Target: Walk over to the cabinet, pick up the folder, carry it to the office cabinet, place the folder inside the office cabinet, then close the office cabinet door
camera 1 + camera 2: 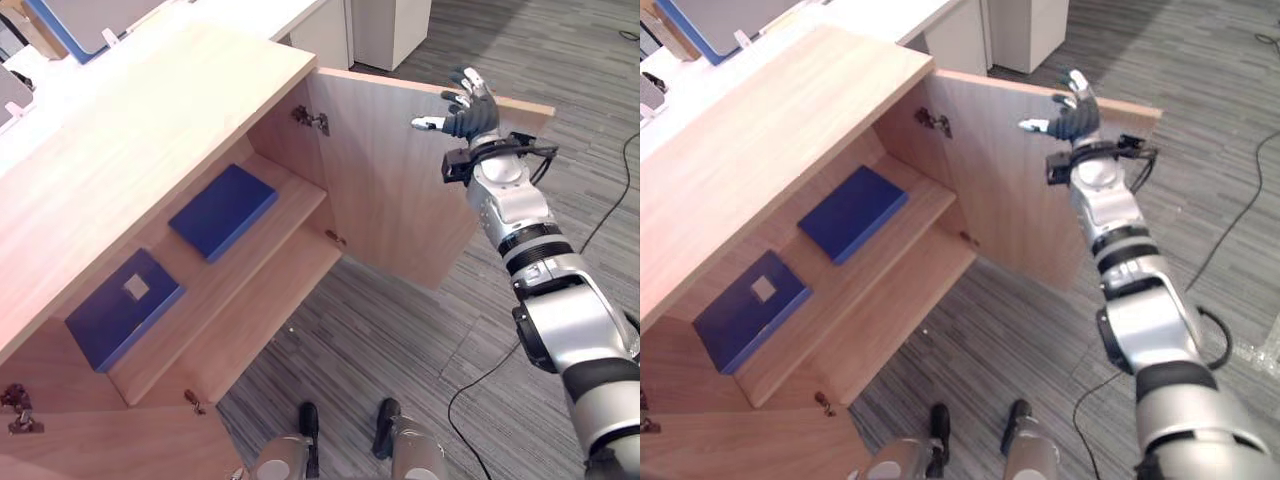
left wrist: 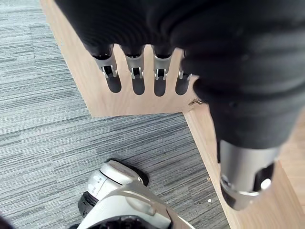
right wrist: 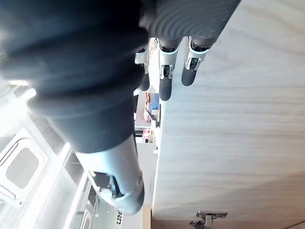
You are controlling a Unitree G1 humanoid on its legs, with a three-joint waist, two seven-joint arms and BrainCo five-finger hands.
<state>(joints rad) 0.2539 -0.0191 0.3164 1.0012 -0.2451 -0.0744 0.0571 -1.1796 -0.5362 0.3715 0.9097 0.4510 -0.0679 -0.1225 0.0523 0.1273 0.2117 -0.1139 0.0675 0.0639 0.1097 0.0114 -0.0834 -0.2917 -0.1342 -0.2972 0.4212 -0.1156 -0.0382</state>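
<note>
Since the folder (image 1: pixel 222 210) lies flat on the shelf (image 1: pixel 285 232) inside the office cabinet (image 1: pixel 150 130) beside 1 other blue folder (image 1: pixel 122 308), my empty right hand (image 1: pixel 468 105), fingers straight and apart at the top edge of the open door (image 1: pixel 390 190), should push its outer face steadily shut, my left hand (image 2: pixel 137 80) hanging relaxed.

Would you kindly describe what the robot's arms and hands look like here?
The right arm is built of rounded silver-grey segments with black bands at the joints, and a small black box sits at the wrist. The right hand and left hand each wear a dark ribbed cover, with silver fingers ending in dark tips.
</note>
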